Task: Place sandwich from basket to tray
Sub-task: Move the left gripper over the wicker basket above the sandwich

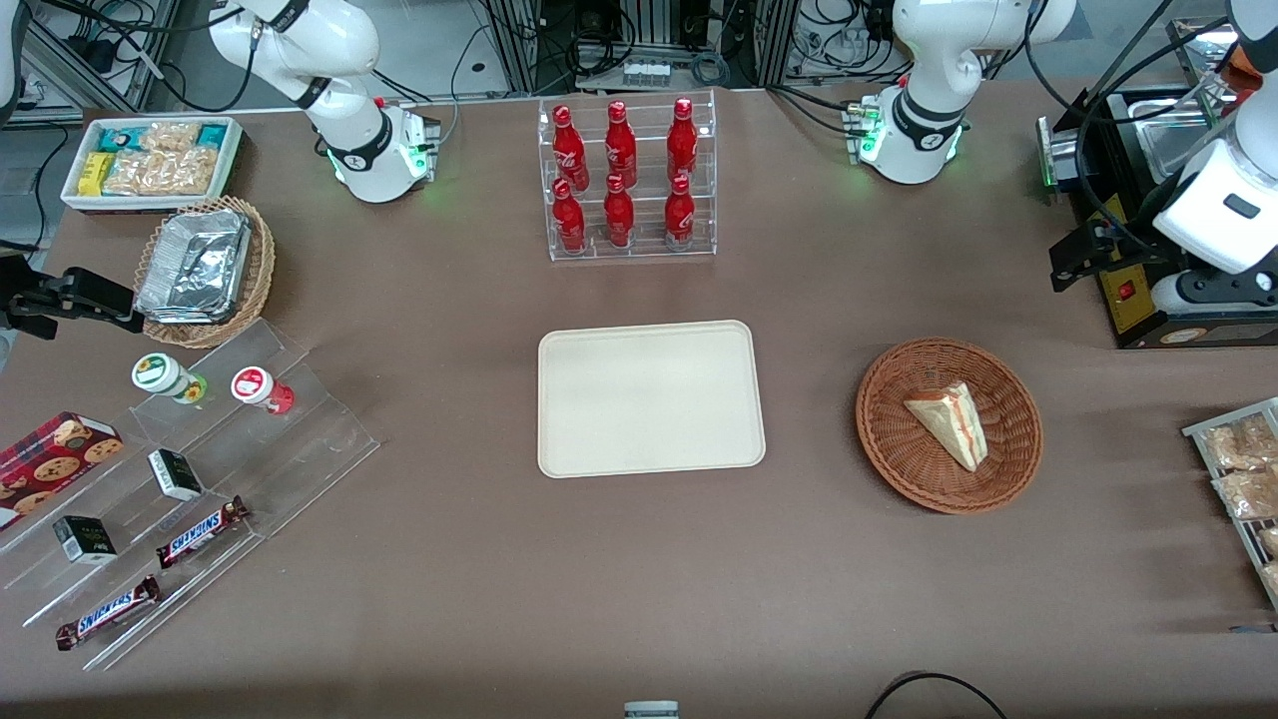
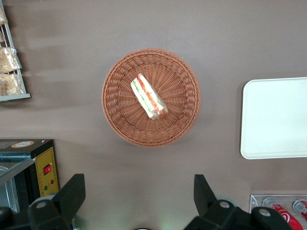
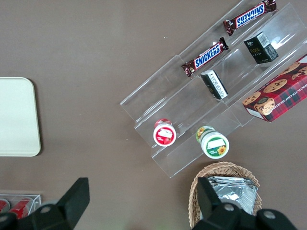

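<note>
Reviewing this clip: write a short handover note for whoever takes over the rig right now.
Gripper: open, holding nothing, raised above the table, farther from the front camera than the basket.
Sandwich: lying in the basket, untouched.
Tray: mid-table, beside the basket toward the parked arm's end, nothing on it.
Done: nothing yet.
Left: lower over the sandwich, grasp it, lift it out, carry it to the tray, release.
</note>
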`<state>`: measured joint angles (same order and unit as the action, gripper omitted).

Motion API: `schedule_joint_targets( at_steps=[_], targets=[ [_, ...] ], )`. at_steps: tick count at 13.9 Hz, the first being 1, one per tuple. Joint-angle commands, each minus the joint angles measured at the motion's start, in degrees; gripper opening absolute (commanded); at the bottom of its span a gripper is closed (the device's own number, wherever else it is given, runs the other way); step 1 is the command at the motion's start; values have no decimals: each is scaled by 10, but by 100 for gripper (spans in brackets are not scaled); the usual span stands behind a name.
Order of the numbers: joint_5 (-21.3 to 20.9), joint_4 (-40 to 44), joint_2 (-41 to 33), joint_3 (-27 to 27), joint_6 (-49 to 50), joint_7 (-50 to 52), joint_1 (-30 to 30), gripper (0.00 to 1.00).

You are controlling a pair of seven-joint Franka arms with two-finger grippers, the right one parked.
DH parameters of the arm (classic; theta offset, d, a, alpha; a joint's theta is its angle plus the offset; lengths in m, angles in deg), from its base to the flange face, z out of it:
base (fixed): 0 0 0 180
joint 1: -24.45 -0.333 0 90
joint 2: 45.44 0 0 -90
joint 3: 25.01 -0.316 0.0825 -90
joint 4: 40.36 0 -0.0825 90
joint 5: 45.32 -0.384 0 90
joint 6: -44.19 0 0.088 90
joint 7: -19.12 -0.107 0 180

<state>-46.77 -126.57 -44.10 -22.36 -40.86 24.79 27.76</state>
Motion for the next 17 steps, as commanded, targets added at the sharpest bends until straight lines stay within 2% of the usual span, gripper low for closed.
schedule_joint_targets(
  at_steps=[1,8,17],
  targets=[
    [-2,23,10,-3,21,-8,4,100],
    [-4,-18,27,-4,-2,0,-2,100],
    [-16,-224,19,-7,-236,8,-14,100]
  ],
)
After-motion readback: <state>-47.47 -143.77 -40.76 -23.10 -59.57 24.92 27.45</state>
